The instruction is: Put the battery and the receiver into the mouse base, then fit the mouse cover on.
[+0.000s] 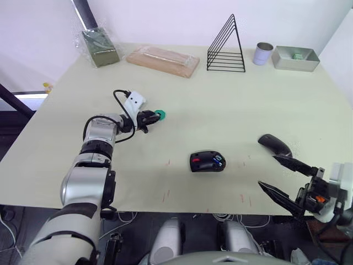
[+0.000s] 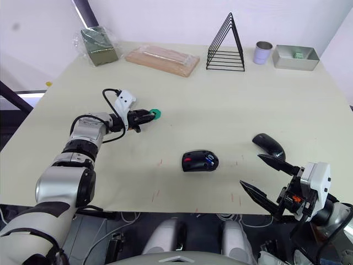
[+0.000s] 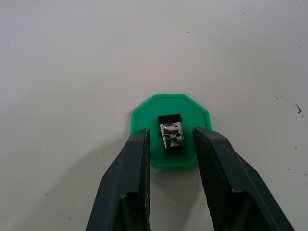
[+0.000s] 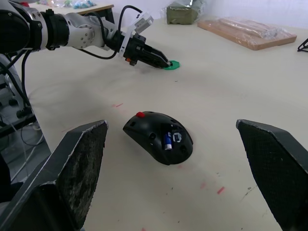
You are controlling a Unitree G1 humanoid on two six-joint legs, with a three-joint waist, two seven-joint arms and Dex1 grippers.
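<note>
The receiver (image 3: 172, 134), a tiny dark stub with a metal plug, lies on a flat green disc (image 3: 144, 115) at the table's left middle. My left gripper (image 1: 154, 116) is open, one finger on each side of the receiver with a small gap either way. The black mouse base (image 1: 207, 162) lies at the table's front middle, with a red part and the blue battery (image 4: 168, 141) in its open compartment. The glossy black mouse cover (image 1: 274, 144) lies to its right. My right gripper (image 1: 267, 170) hangs wide open and empty at the front right, just short of the cover.
Along the far edge stand a wrapped green packet (image 1: 100, 47), a wrapped wooden board (image 1: 162, 59), a black wire rack (image 1: 227, 47), a small cup (image 1: 263, 53) and a metal tray (image 1: 296, 58). Faint red marks dot the table near the front edge.
</note>
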